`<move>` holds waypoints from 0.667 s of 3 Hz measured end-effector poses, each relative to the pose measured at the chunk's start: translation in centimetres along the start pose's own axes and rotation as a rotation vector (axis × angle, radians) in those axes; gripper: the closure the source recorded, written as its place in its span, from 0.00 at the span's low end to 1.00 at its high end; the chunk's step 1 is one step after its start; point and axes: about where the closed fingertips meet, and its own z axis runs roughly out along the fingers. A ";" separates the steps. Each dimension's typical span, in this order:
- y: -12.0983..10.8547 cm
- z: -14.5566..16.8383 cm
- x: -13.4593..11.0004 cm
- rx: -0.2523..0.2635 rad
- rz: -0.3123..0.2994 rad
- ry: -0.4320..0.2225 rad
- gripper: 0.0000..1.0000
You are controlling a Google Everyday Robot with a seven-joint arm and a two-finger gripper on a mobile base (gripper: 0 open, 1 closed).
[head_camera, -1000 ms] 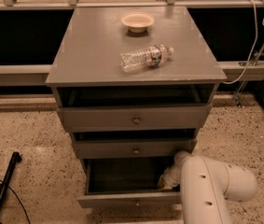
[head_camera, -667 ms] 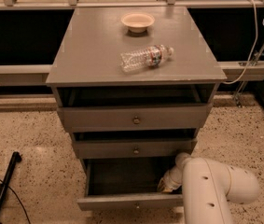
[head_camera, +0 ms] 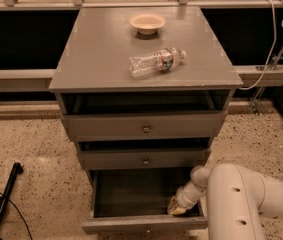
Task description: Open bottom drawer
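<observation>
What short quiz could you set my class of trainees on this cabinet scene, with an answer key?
1. Fill in: the water bottle lies on its ____, near the bowl.
2. True or false: the bottom drawer stands pulled out further than the mid drawer.
3. Where is the gripper? A) above the bowl B) inside the bottom drawer, near its right front corner C) touching the water bottle
Key: 1 side; 2 true; 3 B.
</observation>
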 end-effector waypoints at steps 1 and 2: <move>2.5 -0.1 -0.3 -0.042 0.031 -0.027 1.00; 4.2 -0.2 -0.3 -0.057 0.027 -0.070 1.00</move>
